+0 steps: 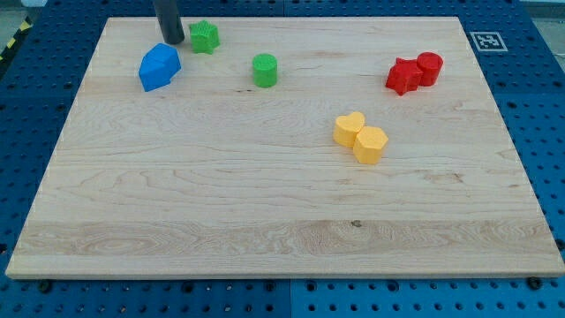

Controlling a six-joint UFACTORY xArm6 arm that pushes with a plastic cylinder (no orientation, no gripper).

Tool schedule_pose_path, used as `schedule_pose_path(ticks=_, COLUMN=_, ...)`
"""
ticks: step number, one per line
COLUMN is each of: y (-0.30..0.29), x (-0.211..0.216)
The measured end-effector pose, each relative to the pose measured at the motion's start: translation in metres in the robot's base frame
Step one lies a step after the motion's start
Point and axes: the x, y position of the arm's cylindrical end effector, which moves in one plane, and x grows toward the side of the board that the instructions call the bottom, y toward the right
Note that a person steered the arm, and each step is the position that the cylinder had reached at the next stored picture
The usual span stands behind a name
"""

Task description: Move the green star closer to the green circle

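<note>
The green star (205, 37) lies near the view's top left on the wooden board (265, 203). The green circle (264, 70) stands to the right of it and a little lower, a short gap apart. My tip (172, 41) is just left of the green star, close to it or touching it; I cannot tell which. The rod runs up out of the view's top.
A blue block (159, 67) lies just below my tip, at the left. A red star-like block (405, 76) and a red circle (429, 67) touch at the upper right. A yellow heart (350, 129) and another yellow block (371, 144) touch right of centre.
</note>
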Motion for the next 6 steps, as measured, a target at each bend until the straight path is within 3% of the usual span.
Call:
schedule_pose_path(ticks=2, y=0.020, x=-0.013)
schedule_pose_path(ticks=6, y=0.094, x=0.045)
